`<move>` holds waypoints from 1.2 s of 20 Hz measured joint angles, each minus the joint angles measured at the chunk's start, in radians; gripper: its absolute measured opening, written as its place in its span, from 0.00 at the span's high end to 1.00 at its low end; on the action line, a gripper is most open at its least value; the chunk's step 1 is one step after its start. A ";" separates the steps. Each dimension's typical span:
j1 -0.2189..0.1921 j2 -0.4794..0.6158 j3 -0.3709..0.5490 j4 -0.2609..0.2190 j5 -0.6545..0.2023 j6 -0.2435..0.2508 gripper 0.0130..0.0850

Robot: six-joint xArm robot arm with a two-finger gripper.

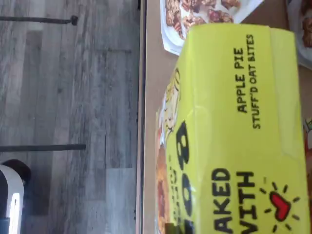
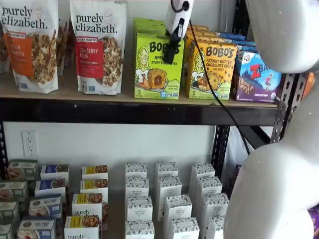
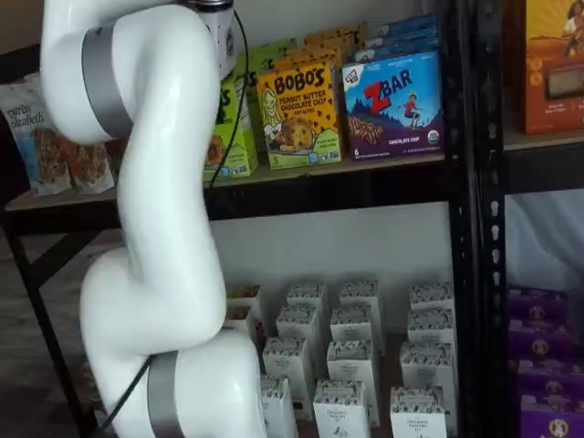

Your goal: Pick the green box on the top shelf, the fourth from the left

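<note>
Green box (image 1: 234, 131), directly under gripper (image 2: 172, 52): fingers over its top front edge, grip unconfirmed; seat them squarely before you lift off top shelf (image 2: 139, 110).

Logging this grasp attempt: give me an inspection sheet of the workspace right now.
Surface: top shelf, tan board, black front beam.
Job's things: green box upright at the shelf front.
Clutter: granola bags, yellow-orange box, blue ZBar box; small white boxes below.
Grippers: gripper in front of the green box's upper part; black fingers seen, gap not discernible, contact unclear.
Cables: black cable hangs from the gripper across the yellow-orange box.
Surroundings: wall outlet; wood-look floor.
</note>
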 joint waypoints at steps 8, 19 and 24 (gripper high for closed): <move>-0.001 0.001 -0.007 0.001 0.016 0.000 0.72; -0.005 -0.009 -0.006 0.013 0.021 -0.001 0.78; -0.006 -0.004 -0.018 0.013 0.042 0.000 0.83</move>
